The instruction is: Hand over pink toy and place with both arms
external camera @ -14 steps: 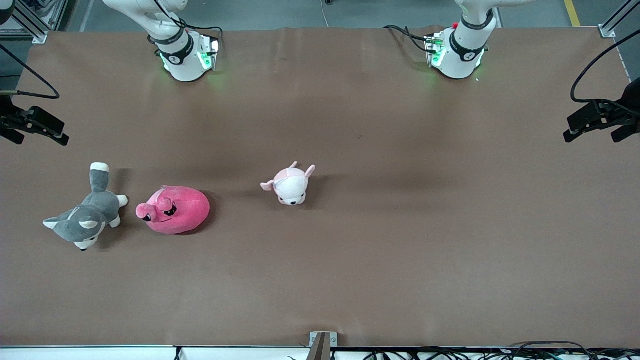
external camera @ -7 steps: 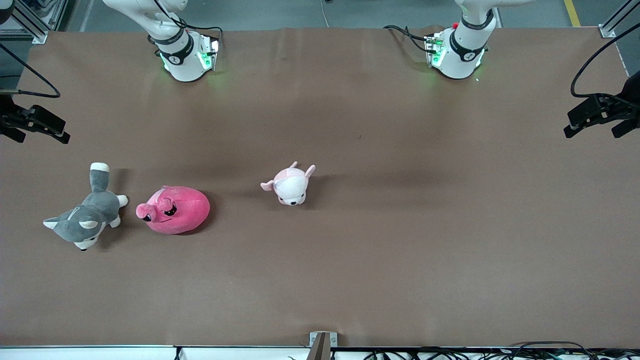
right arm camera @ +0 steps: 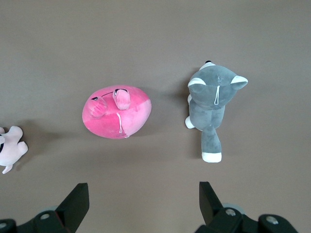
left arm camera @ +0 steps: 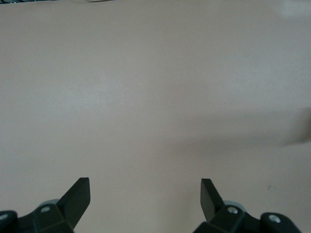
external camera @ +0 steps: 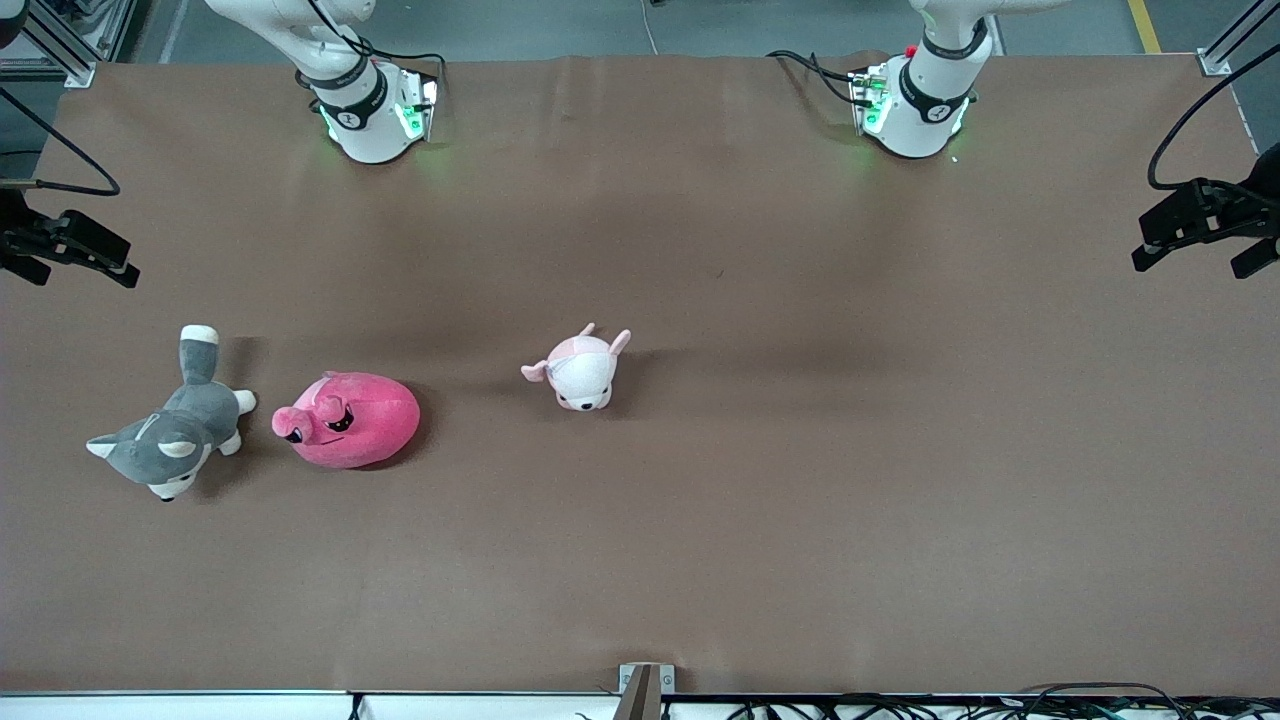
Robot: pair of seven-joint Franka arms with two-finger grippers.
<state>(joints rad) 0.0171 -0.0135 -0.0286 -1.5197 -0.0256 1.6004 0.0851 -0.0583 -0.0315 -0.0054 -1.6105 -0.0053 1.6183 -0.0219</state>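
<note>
The pink toy (external camera: 352, 421), a hot-pink rounded blob with dark eyes, lies on the brown table toward the right arm's end. It also shows in the right wrist view (right arm camera: 118, 112), well clear of the fingers. My right gripper (external camera: 75, 250) is open and empty, up over the table's edge at the right arm's end; its open fingers frame bare table in the right wrist view (right arm camera: 143, 191). My left gripper (external camera: 1195, 232) is open and empty over the table's edge at the left arm's end, with only bare table in the left wrist view (left arm camera: 145, 187).
A grey-and-white husky plush (external camera: 170, 440) lies beside the pink toy, closer to the right arm's end, and shows in the right wrist view (right arm camera: 210, 102). A pale pink-and-white puppy plush (external camera: 580, 370) sits near the table's middle, its edge in the right wrist view (right arm camera: 9, 148).
My left gripper has shifted slightly toward the robots' side of the table. The right gripper and the toys have hardly moved.
</note>
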